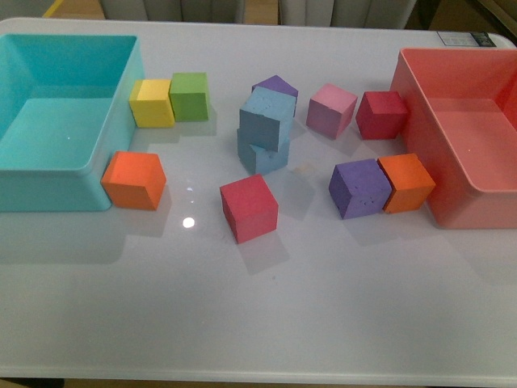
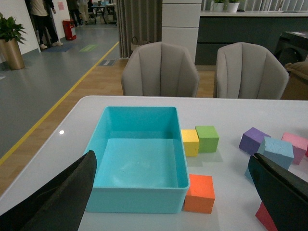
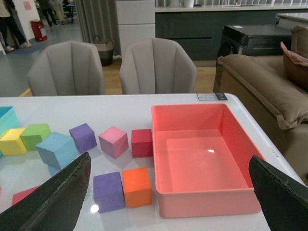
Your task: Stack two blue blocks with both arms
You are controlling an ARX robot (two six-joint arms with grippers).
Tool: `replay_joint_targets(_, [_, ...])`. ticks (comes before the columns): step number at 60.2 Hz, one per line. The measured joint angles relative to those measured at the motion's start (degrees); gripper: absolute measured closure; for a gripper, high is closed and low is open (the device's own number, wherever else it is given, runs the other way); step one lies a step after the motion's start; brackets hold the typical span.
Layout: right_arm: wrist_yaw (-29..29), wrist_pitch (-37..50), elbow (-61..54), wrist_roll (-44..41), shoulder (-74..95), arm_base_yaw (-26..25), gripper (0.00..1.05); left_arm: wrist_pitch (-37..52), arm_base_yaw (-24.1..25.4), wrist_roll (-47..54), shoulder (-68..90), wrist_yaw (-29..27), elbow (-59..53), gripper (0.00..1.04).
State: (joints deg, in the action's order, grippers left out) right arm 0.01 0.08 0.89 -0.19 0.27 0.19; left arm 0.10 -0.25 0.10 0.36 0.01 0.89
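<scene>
While no arm shows in front view, top blue block (image 1: pixel 268 118) sits tilted on bottom blue block (image 1: pixel 262 153). L wrist: left gripper (image 2: pixel 173 192) jaws wide apart, blue stack by one finger. R wrist: right gripper (image 3: pixel 168 192) spread wide, stack past other finger.

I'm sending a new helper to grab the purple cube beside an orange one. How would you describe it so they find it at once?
Start at the pink bin on the table's right side. Against its near left corner sits an orange cube, and touching that cube's left side is the purple cube. The other purple cube sits farther back, behind the stacked blue blocks.
</scene>
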Motion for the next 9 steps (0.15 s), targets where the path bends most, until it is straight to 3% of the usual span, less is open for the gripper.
replay_joint_targets(9, [0.0,0.0,0.0,0.0,0.0,0.0,0.09,0.0,0.0,0.0,0.0,0.0,0.0,0.09])
